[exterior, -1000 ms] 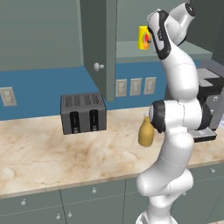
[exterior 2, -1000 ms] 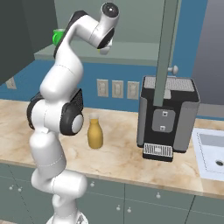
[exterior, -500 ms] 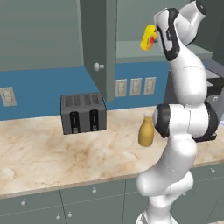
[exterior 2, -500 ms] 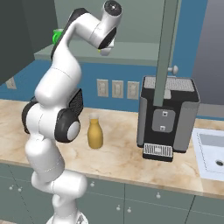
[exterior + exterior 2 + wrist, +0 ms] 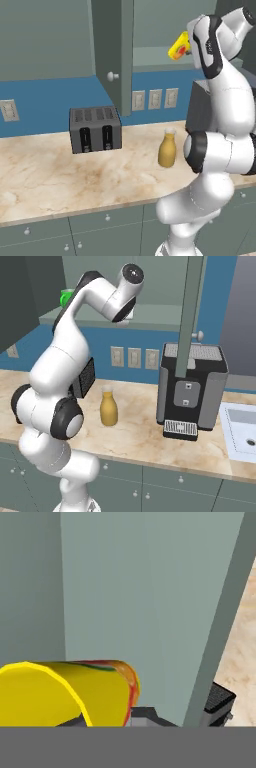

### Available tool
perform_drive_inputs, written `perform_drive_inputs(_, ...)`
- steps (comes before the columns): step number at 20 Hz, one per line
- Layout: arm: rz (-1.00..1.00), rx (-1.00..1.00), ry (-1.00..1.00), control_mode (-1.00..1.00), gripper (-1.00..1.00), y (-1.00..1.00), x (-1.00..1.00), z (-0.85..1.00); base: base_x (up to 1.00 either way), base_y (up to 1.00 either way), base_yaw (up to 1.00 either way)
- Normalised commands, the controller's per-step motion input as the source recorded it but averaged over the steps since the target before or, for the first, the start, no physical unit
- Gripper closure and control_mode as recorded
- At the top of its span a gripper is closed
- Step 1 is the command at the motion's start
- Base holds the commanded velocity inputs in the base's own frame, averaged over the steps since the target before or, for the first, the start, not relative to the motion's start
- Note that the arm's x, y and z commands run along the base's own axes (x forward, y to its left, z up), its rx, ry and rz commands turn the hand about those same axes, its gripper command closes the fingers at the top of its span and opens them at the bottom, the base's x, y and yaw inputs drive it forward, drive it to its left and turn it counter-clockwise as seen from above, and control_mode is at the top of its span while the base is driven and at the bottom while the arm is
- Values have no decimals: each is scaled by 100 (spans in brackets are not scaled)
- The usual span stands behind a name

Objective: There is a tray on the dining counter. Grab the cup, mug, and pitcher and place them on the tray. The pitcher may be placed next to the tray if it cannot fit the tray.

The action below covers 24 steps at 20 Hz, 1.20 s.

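So: arm is reaching high, at the level of the open upper cabinet's shelf [image 5: 150, 320]. The cup [image 5: 178, 46] sits at the hand, tilted, its long axis running diagonal in the left base view, one end up and to the right against the wrist, the other down-left toward the cabinet. In the hand view the cup [image 5: 70, 692] lies sideways across the bottom, rim to the left, red-orange mark at the right end. Gripper [image 5: 135, 717] looks closed on the cup (fingertips themselves are mostly hidden behind it, so contact isn't directly visible).

Room: an open cabinet door [image 5: 114, 50] hangs edge-on just left of the cup in the left base view; a second door [image 5: 192, 311] comes down in front of the coffee machine [image 5: 191, 390] on the other side. The hand is between the two, with the shelf edge beside it.

Mug [image 5: 66, 297] is on the shelf, partly hidden behind the upper arm, upright as far as I can tell.

Pitcher [image 5: 167, 149] stands upright on the counter [image 5: 60, 175], neck up, just beside the arm's elbow, well apart from the toaster [image 5: 95, 128]. Sink [image 5: 242, 428] is at the far right.
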Motion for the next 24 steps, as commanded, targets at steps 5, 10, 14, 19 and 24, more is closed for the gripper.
perform_drive_inputs(5, 0, 0, -5, -100, 100, -22, -58, 0, 0, 0, 0)
perform_drive_inputs(10, 0, 0, -8, -100, 100, -28, -68, 0, 0, 0, 0)
perform_drive_inputs(14, 0, 0, -1, -100, 100, -24, -86, 0, 0, 0, 0)
perform_drive_inputs(19, 0, -1, 0, -100, 100, -8, -94, -9, 0, 0, 0)
perform_drive_inputs(24, 0, -6, 4, -100, 100, -1, -93, -6, 0, 0, 0)
